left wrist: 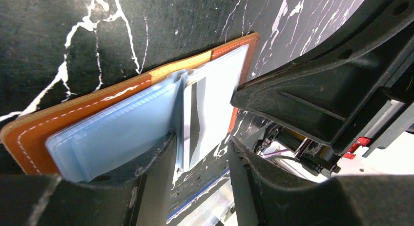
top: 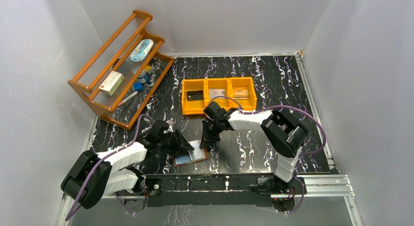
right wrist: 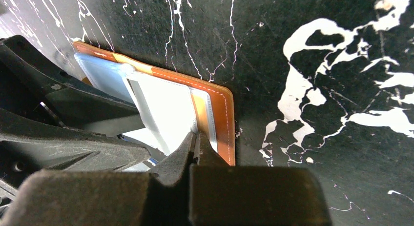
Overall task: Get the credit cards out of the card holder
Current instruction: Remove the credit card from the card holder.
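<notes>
A brown leather card holder [top: 191,156] lies open and flat on a black, white-veined table [top: 273,79], close to the near edge and between the two robot arms. Its inside faces up, showing shiny pale-blue clear pockets [left wrist: 122,133] fanned over its left half. A pale card with a dark stripe [left wrist: 210,104] sits in a pocket on its right half. The left gripper [top: 179,144] reaches in from the left. In its wrist view, its two fingers [left wrist: 156,177] stand apart on either side of the near edge of that striped card's pocket. Whether they touch it cannot be told. The right gripper [top: 207,140] comes down from the far side with its fingers clenched together on nothing. Its tip rests on the right half of the holder by the stitched leather border [right wrist: 224,123]. Well behind, an orange three-part bin [top: 218,110] holds a black card [top: 195,95], a silvery-grey card [top: 216,93] and a tan card [top: 241,93], one in each compartment. A wooden rack [top: 78,83] stands at the far left.
</notes>
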Available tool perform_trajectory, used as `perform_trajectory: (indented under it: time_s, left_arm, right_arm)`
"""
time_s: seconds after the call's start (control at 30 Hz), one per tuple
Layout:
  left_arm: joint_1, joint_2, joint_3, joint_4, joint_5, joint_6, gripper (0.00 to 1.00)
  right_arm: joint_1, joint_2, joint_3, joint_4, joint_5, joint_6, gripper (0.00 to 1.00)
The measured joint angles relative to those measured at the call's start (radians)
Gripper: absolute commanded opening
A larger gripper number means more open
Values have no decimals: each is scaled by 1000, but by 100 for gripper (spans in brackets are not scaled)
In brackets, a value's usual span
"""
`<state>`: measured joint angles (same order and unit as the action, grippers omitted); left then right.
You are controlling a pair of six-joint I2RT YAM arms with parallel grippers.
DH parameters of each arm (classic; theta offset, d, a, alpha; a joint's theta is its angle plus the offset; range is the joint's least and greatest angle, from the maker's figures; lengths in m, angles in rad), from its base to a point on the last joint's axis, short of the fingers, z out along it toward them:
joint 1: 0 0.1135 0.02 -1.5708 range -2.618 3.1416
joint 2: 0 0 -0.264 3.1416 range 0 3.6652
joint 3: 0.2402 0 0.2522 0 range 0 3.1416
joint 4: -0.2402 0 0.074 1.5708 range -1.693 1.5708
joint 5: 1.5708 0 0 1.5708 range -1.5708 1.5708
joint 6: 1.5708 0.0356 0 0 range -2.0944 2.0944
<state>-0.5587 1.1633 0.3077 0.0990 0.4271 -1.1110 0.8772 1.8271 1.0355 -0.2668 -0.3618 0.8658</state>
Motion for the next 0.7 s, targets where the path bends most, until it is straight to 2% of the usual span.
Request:
perform_trajectory:
  time_s: [0.2, 0.43, 0.57, 0.7]
  left_arm:
    - [0, -40, -70, 74, -18, -65, 26]
    - [0, -108, -220, 275, -50, -188, 24]
    - [0, -61, -235, 367, -43, -216, 16]
    - [0, -2, -245, 445, -33, -232, 16]
  right_arm:
    - [-2, 0, -5, 7, -6, 8, 0]
    - [-11, 0, -19, 30, -26, 27, 0]
    - [-13, 0, -24, 36, -29, 29, 0]
    - [-23, -1, -24, 35, -31, 29, 0]
